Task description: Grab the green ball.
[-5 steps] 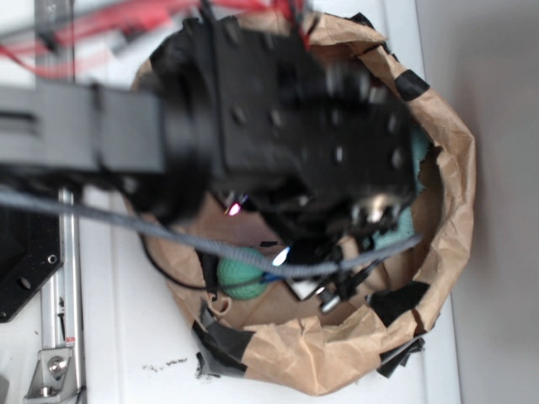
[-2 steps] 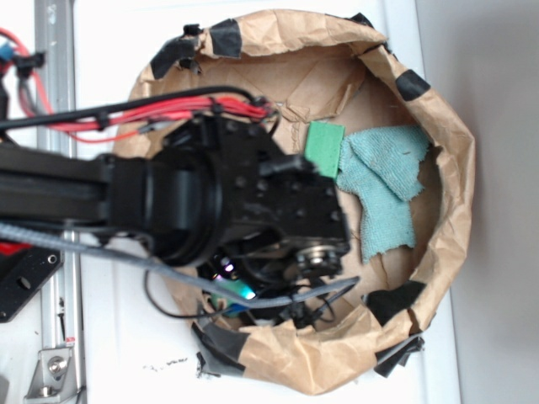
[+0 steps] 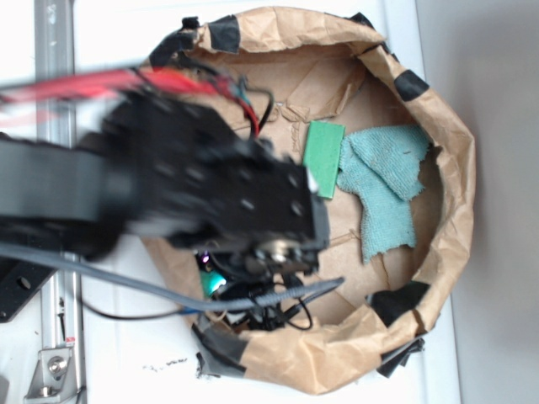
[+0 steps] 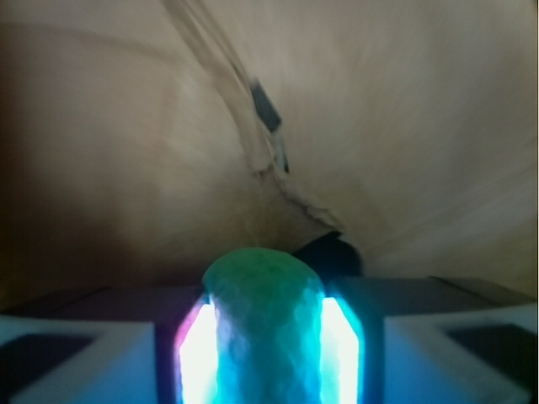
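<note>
Inside the brown paper bag point(image 3: 438, 151), the gripper point(image 4: 268, 337) is clamped on the green ball point(image 4: 265, 320), pinched between both jaws (glowing pads); the arm has shifted upward since 0.4 s ago.

- The exterior camera looks straight down on me from above, far enough off to take in the whole paper nest point(image 3: 438, 126) and my arm point(image 3: 168, 185) across it.
- My wrist camera sits just behind my pincer point(image 4: 265, 337), very near, facing the nest's paper wall.
- Both views share that brown paper.
</note>
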Robot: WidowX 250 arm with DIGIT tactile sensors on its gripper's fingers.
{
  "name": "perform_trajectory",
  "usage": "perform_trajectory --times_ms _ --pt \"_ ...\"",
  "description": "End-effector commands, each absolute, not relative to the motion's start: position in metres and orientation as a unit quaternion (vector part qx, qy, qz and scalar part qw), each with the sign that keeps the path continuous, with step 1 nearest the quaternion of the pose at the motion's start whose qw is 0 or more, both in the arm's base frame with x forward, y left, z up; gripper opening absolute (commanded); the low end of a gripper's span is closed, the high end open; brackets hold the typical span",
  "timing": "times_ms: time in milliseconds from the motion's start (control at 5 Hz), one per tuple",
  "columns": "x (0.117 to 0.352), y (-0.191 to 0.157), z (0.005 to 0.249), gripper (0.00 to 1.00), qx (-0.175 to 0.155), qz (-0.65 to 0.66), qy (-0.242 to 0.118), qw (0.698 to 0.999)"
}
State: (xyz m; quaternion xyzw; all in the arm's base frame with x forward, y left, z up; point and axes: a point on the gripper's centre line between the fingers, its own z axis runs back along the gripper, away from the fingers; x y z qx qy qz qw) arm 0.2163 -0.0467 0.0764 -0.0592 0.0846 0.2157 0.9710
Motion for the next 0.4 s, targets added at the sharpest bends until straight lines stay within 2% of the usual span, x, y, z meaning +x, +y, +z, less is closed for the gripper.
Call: perform_trajectory --times_ms 0,200 --pt "0.221 -0.016 0.175 0.00 0.043 0.188 -0.108 0.975" --pt "0.229 -0.005 0.178 0.00 0.056 0.181 -0.117 0.975"
